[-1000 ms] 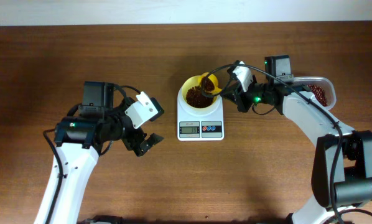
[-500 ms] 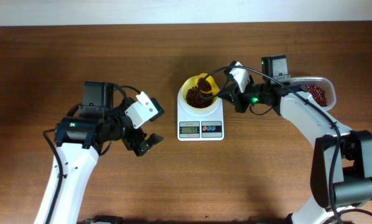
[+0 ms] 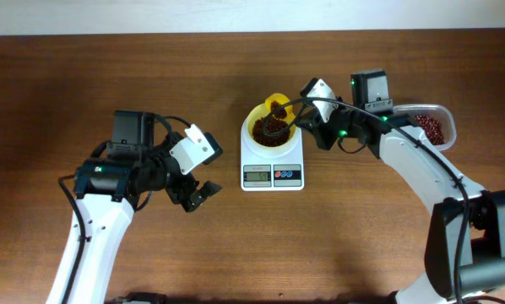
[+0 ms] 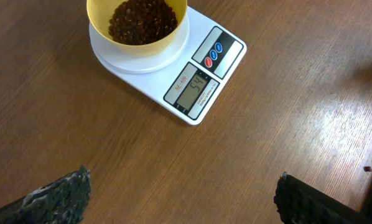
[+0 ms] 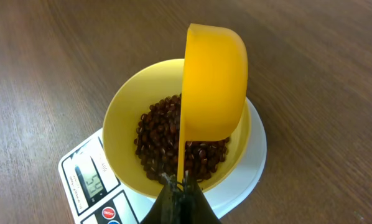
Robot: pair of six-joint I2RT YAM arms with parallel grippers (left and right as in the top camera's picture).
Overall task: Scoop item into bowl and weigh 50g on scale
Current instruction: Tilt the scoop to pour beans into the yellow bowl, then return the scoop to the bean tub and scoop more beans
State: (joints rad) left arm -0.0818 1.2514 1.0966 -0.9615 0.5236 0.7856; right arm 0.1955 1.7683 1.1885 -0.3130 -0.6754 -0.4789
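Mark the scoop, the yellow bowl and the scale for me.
orange-yellow scoop [image 5: 214, 87], right wrist view, on the outer side of its cup.
pale yellow bowl [image 5: 120, 121], right wrist view, on the bare inner wall at the left.
white digital scale [image 4: 194, 91], left wrist view, on its grey display.

The tilted scoop [image 5: 214, 87] hides its inside; the scale [image 5: 94, 185], cut off below, perhaps reads 54.

At centre frame the bowl [image 3: 254, 124] of beans [image 3: 266, 130] sits on the scale [image 3: 272, 161], with the right gripper [image 3: 304, 119] holding a scoop [image 3: 279, 107] over it.
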